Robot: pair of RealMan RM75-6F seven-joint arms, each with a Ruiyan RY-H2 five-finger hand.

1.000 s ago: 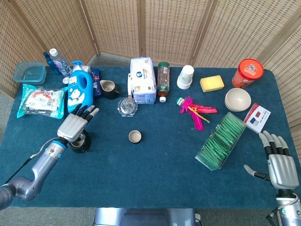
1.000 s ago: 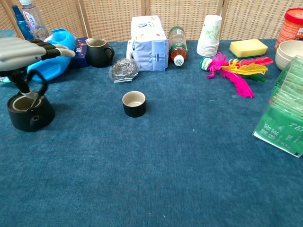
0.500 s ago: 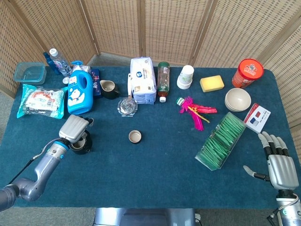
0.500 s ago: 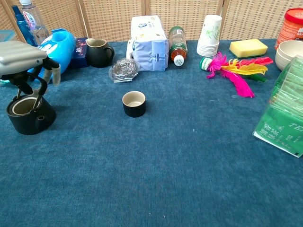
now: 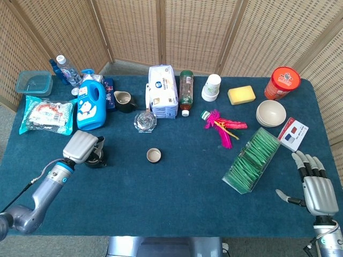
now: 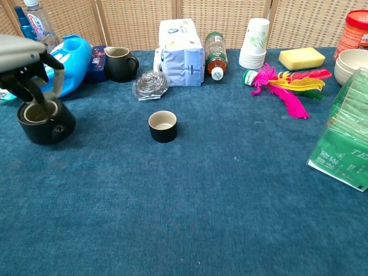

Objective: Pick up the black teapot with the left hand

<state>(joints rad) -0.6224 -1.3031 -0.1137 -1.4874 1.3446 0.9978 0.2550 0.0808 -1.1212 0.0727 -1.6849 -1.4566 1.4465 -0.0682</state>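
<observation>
The black teapot (image 6: 46, 121) with its arched handle is at the left of the blue table, and its open top shows in the chest view. My left hand (image 6: 22, 59) is directly over it, fingers curled down around the handle and gripping it. In the head view the left hand (image 5: 81, 146) covers most of the teapot (image 5: 97, 158), whose body peeks out at its right side. My right hand (image 5: 317, 187) hovers at the table's front right corner, fingers spread, holding nothing.
A small black cup (image 6: 163, 126) stands right of the teapot. Behind it are a blue detergent bottle (image 6: 72, 59), a dark pitcher (image 6: 119, 63), a steel scourer (image 6: 150, 84) and a tissue pack (image 6: 180, 52). A box of green tea bags (image 5: 252, 159) lies at the right.
My left hand's fingers went from stretched out over the teapot to curled around its handle. The teapot now sits higher and further right in the chest view. The right hand barely moved.
</observation>
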